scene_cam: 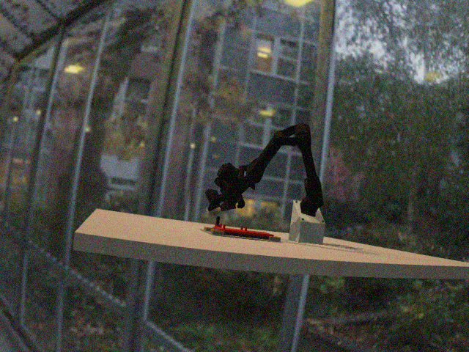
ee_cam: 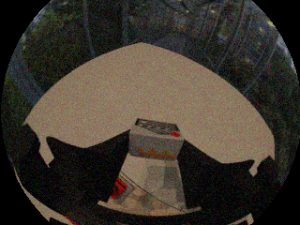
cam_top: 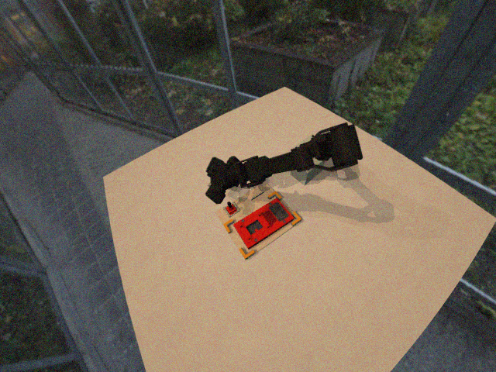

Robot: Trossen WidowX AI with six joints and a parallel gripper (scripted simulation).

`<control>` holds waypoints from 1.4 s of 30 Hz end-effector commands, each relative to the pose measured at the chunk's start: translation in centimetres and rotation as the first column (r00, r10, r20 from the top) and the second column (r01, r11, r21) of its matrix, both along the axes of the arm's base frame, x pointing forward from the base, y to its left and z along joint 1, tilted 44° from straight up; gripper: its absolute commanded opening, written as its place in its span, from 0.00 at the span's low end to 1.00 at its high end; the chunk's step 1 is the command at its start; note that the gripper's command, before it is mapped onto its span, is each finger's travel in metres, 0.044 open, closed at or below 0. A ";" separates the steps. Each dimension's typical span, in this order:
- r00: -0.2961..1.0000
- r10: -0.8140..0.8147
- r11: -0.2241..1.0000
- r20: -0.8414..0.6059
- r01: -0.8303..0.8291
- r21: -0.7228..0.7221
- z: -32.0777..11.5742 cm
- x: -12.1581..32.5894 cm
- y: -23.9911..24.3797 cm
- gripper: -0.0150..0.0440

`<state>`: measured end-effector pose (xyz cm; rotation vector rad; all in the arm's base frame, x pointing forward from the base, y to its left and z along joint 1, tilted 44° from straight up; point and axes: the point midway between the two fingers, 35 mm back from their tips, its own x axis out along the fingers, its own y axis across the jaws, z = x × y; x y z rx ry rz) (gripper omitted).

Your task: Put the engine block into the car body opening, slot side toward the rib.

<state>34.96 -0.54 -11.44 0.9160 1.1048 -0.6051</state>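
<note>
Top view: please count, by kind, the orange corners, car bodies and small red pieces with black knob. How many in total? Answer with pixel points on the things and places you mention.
Orange corners [cam_top: 245,253] [scene_cam: 274,239]: 4
Car body [cam_top: 262,232] [scene_cam: 246,232]: 1
Knobbed red piece [cam_top: 231,209] [scene_cam: 218,221]: 1
Total: 6

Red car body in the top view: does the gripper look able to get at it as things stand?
Probably yes: the gripper, shut on a gray block, hangs above and beside the red car body, with nothing visible between.
</note>
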 end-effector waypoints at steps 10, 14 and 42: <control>1.000 -0.008 1.000 -0.007 0.008 -0.004 -2.4 -0.8 2.0 0.25; 1.000 -0.008 1.000 -0.007 0.008 -0.003 -3.1 -1.0 2.7 0.25; 1.000 -0.008 1.000 -0.008 0.008 -0.002 -4.9 -1.4 4.3 0.25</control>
